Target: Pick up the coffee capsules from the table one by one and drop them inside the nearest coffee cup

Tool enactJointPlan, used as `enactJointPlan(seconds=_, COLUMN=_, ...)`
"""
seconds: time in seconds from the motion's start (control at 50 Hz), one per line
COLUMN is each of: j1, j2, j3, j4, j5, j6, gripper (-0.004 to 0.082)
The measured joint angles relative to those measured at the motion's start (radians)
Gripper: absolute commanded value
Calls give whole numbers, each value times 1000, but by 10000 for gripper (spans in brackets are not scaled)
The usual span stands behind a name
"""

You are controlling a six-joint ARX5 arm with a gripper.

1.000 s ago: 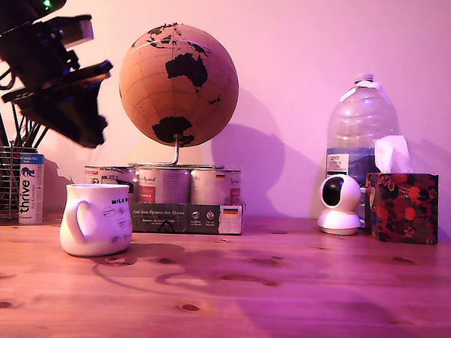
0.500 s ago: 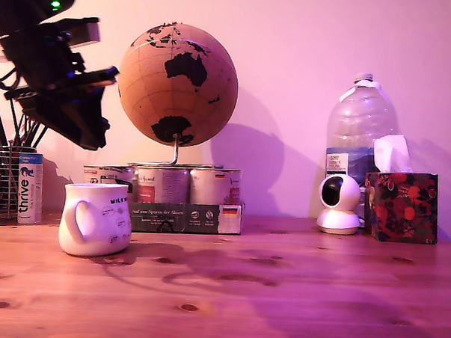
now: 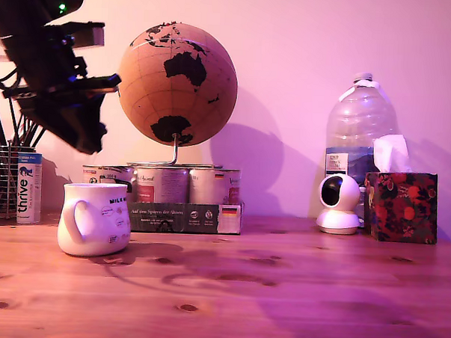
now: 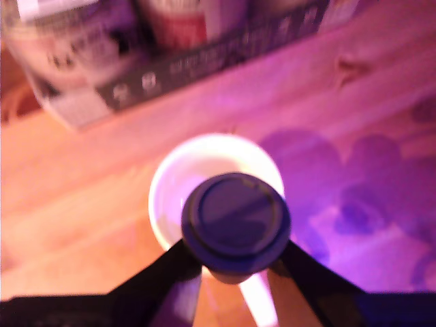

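A squat white coffee cup (image 3: 95,218) with black "MILK" print stands on the brown wooden table (image 3: 280,291) at the exterior view's left. My gripper (image 3: 81,136) hangs dark in the air above it, well clear of the rim. In the wrist view the gripper (image 4: 235,253) is shut on a dark round coffee capsule (image 4: 235,221), whose flat lid faces the camera. The capsule sits directly over the cup's white opening (image 4: 180,180). No other capsule shows on the table.
A pack of labelled tin cans (image 3: 185,199) stands just behind the cup, with a cork globe (image 3: 177,84) on it. A "thrive" tube (image 3: 30,188) and wire utensil holder are at far left. A small white camera (image 3: 338,204), water bottle (image 3: 360,130) and tissue box (image 3: 401,206) stand at right.
The arm has shifted slightly down over the cup, with the capsule still held. The cup and everything else stay put.
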Motion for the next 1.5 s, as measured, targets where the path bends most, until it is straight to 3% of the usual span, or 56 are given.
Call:
enactJointPlan(seconds=0.66, j1=0, j2=203, j3=243, j4=-187, j5=-8, j6=0, gripper=196)
enactJointPlan(seconds=1.28, j1=-2, j2=229, j3=248, j4=-189, j5=-8, j6=0, gripper=201)
enactJointPlan(seconds=1.36, j1=-2, j2=229, j3=248, j4=-189, j5=-8, j6=0, gripper=281)
enactJointPlan(seconds=1.46, j1=-2, j2=229, j3=248, j4=-184, j5=-5, j6=0, gripper=552)
enactJointPlan(seconds=1.5, j1=-2, j2=229, j3=248, j4=-178, j5=0, j6=0, gripper=611)
